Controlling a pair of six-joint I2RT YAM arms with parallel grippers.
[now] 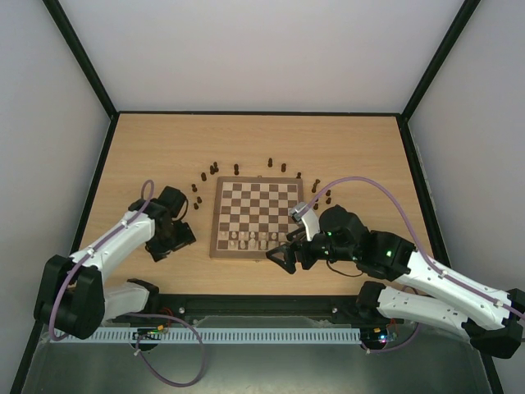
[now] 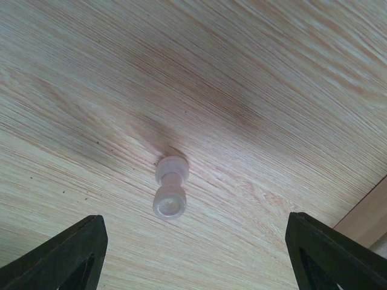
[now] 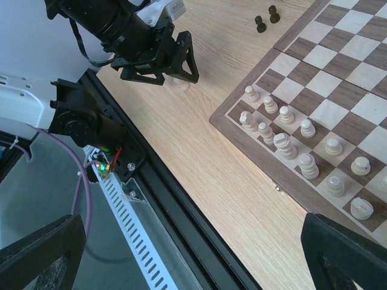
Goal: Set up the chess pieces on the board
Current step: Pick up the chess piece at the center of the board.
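Observation:
The board [image 1: 256, 209] lies mid-table, and its near corner shows in the right wrist view [image 3: 291, 37]. Several cream chess pieces [image 3: 284, 145] stand on its two near rows [image 1: 246, 240]. Dark pieces [image 1: 215, 167] stand scattered off the board along its far edge and both sides; two show in the right wrist view [image 3: 260, 23]. One cream pawn [image 2: 170, 187] stands on the table left of the board. My left gripper [image 2: 193, 257] is open just above it, fingers either side, also visible here [image 1: 182, 240] and here [image 3: 160, 60]. My right gripper [image 3: 193, 260] is open and empty, hovering near the board's near edge [image 1: 283, 256].
A black rail and a white slotted cable duct [image 3: 139, 235] run along the table's near edge [image 1: 246, 335]. Black frame bars border the table's left, right and far sides. My two arms flank the board.

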